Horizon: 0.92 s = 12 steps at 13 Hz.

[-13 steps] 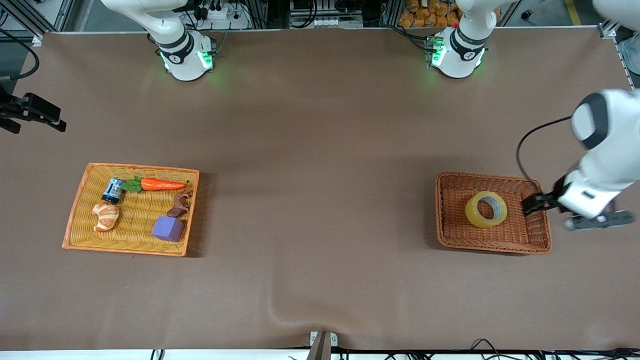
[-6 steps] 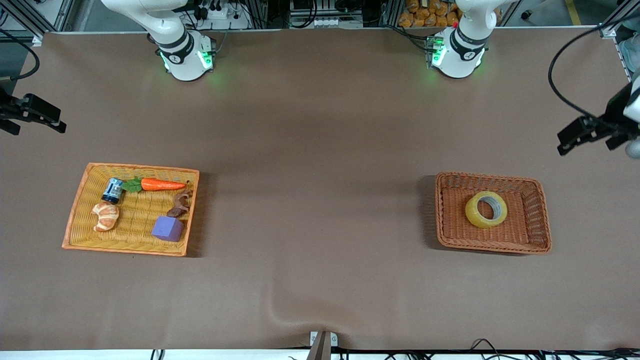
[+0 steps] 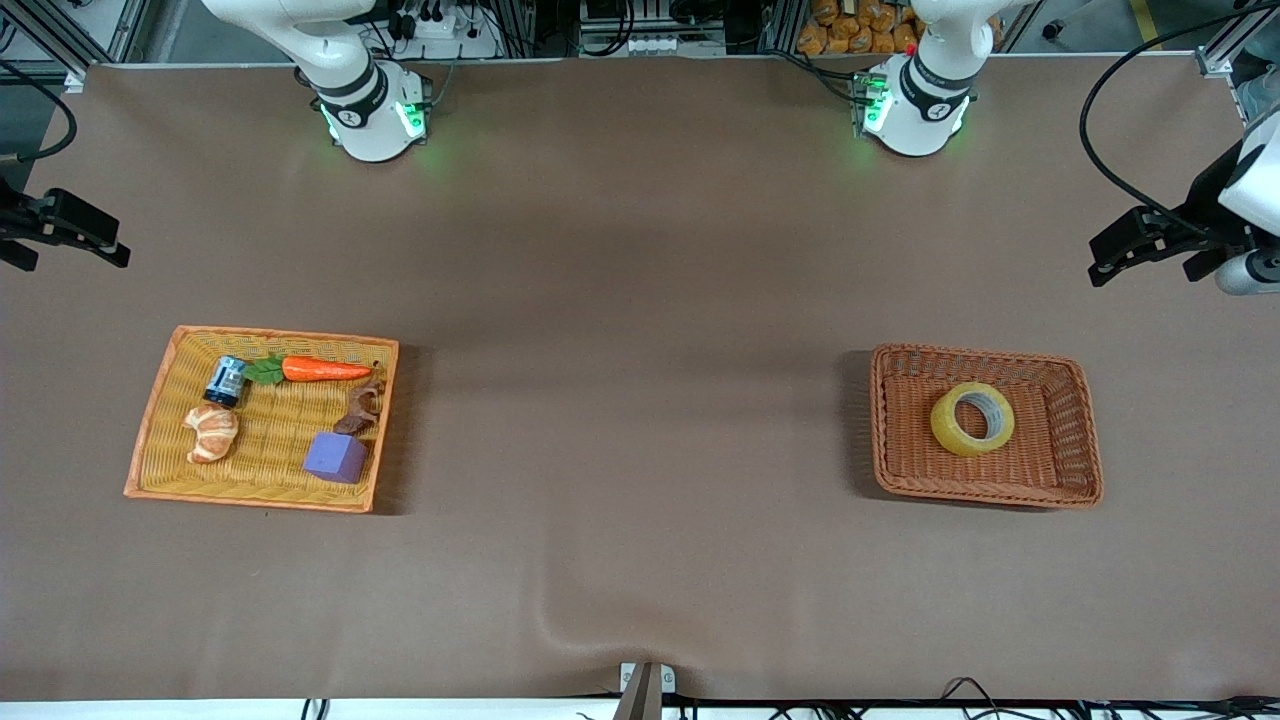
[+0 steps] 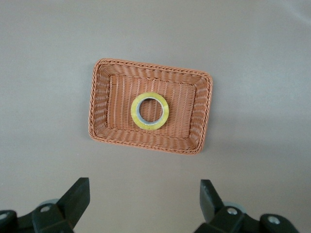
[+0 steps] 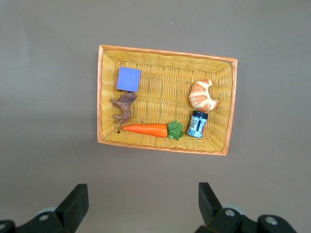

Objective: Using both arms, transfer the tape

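The tape (image 3: 972, 419), a yellowish ring with a grey core, lies flat in the middle of a brown wicker basket (image 3: 985, 351) at the left arm's end of the table. The left wrist view shows the tape (image 4: 149, 111) in the basket (image 4: 146, 63) from high above. My left gripper (image 3: 1105, 262) is open and empty, up in the air over bare table at that end; its jaws (image 4: 145, 194) stand wide apart. My right gripper (image 3: 70, 235) is open and empty, waiting high over the right arm's end (image 5: 143, 194).
A yellow wicker tray (image 3: 262, 498) at the right arm's end holds a carrot (image 3: 325, 370), a croissant (image 3: 211, 432), a purple cube (image 3: 336, 456), a small can (image 3: 226, 380) and a brown toy animal (image 3: 362, 408). Brown table stretches between the two baskets.
My left gripper has risen from the brown basket's edge and drawn away over the table's end. The tape stays in the basket. The right arm has not moved.
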Motion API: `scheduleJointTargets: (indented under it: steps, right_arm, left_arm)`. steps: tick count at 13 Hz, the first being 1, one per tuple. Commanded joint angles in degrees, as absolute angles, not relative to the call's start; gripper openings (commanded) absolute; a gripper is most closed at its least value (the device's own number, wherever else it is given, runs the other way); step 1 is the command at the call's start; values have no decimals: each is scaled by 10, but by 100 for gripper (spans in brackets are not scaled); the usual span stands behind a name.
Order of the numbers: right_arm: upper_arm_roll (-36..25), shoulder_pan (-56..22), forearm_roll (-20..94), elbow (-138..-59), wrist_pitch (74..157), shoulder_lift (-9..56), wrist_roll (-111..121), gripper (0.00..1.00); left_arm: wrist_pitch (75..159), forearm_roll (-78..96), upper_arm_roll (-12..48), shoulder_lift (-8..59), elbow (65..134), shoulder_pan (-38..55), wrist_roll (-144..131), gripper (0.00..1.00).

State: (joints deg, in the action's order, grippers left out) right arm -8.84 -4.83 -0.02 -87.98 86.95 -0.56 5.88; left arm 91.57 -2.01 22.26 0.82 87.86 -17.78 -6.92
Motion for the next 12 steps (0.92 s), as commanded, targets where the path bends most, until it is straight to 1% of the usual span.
scheduleJointTargets:
  steps: [1, 6, 8, 10, 11, 12]
  right_arm:
    - [-82, -35, 5, -864, 861, 2, 55, 100]
    - [-82, -37, 7, -866, 854, 2, 34, 100]
    - [-81, -36, 8, -868, 854, 2, 33, 100]
    - [-81, -36, 8, -869, 854, 2, 33, 100]
    - [-81, -36, 9, -869, 854, 2, 33, 100]
    - [-81, -35, 13, -869, 854, 2, 33, 100]
  left_arm:
    - [909, -7, 222, 8, 877, -180, -57, 100]
    - [906, -5, 221, 11, 875, -183, -52, 100]
    - [906, -4, 207, 4, 876, -153, -51, 100]
    - [906, -4, 112, 4, 876, -53, -54, 100]
    - [906, -4, 92, 4, 876, -38, -52, 100]
    - [905, -3, 91, 4, 877, -40, -51, 100]
